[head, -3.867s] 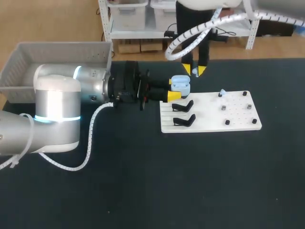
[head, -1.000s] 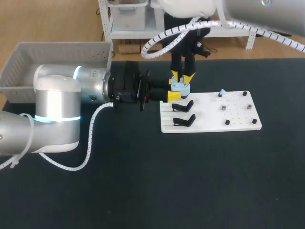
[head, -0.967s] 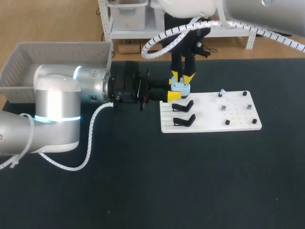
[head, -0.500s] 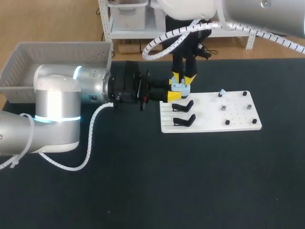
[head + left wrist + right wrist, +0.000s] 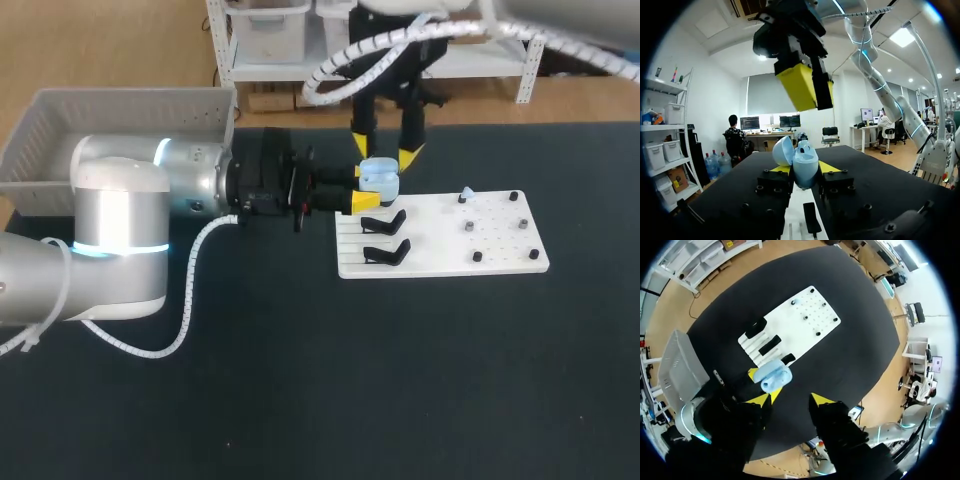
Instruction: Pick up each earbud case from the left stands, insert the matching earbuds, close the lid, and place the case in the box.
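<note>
- Big black table (image 5: pixel 300 380), flat and dark all over.
- At the far left corner of the table, a grey plastic box (image 5: pixel 60 130) with holes in its walls.
- Next to the box, the fat silver left arm (image 5: pixel 120 230), lying low and pointing to the right.
- At its end, the left gripper (image 5: pixel 365 187), squeezing the light blue earbud case (image 5: pixel 380 178) from two sides with its yellow tips.
- Same squeeze in the left wrist view: left gripper (image 5: pixel 805 170) with one yellow tip on each side of the case (image 5: pixel 802 162).
- Small, round and smooth like an egg, with the lid open and tipped back.
- Held up over the far left corner of the white flat board (image 5: pixel 470 240), not resting on it.
- Just above the case, the right gripper (image 5: pixel 383 158), pointing down, fingers spread wide, touching nothing.
- From the right wrist view, the right gripper (image 5: pixel 792 399) with the case (image 5: pixel 772 377) below it and a bit to one side.
- On the left part of the board, black stands (image 5: pixel 385 222), bare, near the case.
- On the right part of the board, small dark pegs (image 5: pixel 476 256) in rows.
- On a far peg, a small pale blue piece (image 5: pixel 466 193), too tiny to tell more.
</note>
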Robot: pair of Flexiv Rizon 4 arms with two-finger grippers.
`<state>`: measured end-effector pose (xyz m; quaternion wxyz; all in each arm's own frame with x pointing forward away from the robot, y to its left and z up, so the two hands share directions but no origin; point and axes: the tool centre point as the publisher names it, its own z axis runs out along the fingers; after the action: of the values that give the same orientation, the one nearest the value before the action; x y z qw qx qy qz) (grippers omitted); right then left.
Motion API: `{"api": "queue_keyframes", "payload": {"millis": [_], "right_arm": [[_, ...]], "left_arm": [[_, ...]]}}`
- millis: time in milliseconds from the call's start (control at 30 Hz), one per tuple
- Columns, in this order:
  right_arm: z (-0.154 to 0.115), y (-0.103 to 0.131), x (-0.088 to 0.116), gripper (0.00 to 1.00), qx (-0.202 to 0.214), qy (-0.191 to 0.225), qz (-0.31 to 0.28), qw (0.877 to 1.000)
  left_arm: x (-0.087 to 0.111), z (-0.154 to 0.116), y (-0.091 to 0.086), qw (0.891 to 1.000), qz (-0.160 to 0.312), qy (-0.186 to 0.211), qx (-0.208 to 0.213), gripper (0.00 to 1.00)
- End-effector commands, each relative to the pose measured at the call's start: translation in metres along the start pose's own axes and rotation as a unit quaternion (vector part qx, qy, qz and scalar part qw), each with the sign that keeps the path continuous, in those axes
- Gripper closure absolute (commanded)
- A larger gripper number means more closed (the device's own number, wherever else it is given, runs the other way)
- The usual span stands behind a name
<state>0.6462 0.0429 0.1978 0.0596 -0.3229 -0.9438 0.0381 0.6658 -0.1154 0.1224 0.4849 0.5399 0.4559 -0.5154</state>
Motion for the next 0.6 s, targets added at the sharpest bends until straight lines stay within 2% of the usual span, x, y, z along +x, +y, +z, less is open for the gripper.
{"api": "queue_keyframes", "payload": {"millis": [33, 233, 433, 600], "right_arm": [[0.004, -0.041, 0.007, 0.56, -0.054, -0.047, -0.024, 0.997], [0.006, -0.055, -0.018, 0.59, -0.067, -0.079, -0.032, 0.994], [0.012, -0.068, -0.055, 0.54, -0.072, -0.088, -0.038, 0.993], [0.017, -0.071, -0.081, 0.53, -0.072, -0.105, -0.069, 0.989]], "left_arm": [[0.001, 0.0, -0.001, 1.0, 0.002, -0.001, -0.002, 1.0], [0.001, 0.0, -0.001, 1.0, 0.002, -0.001, -0.002, 1.0], [0.001, 0.0, -0.001, 1.0, 0.002, -0.001, -0.002, 1.0], [0.001, 0.0, -0.001, 1.0, 0.002, -0.001, -0.002, 1.0]]}}
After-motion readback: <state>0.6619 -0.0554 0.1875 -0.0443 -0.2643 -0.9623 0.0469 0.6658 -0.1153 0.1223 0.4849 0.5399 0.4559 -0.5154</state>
